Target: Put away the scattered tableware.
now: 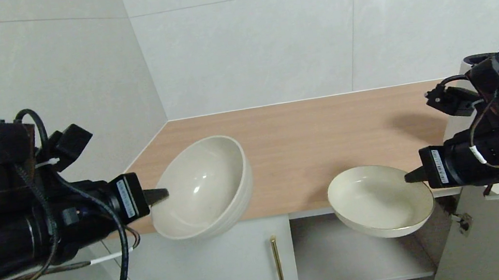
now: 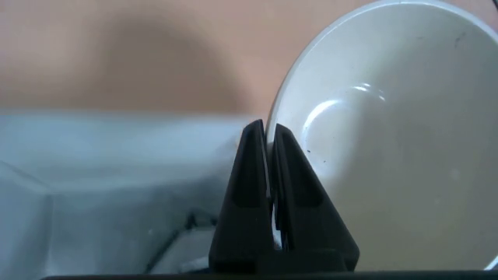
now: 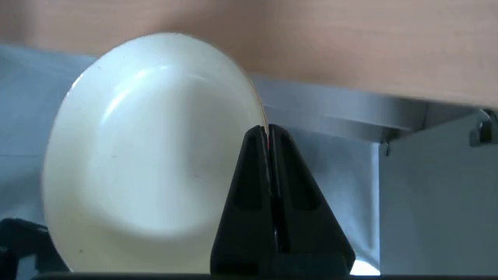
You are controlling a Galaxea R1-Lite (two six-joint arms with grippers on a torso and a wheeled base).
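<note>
Carrying step, by the look of it: both pieces lifted, neither yet stowed. Pinching the bowl [image 1: 202, 188] by its rim with the left gripper [image 1: 159, 195], clamped tight on the edge, bowl tilted and hanging over the front edge of the counter [image 1: 307, 132], above the closed door [image 1: 228, 270]. Pinching the plate [image 1: 380, 200] by its rim with the right gripper [image 1: 411, 177] in the same way, tipped, out in front of the counter edge and just above the open cabinet [image 1: 356, 242]. Next, probably: lower the plate into that opening, level it to clear the shelf, set it down before letting go. Then bring the bowl across, minding the rims and the cabinet frame.
</note>
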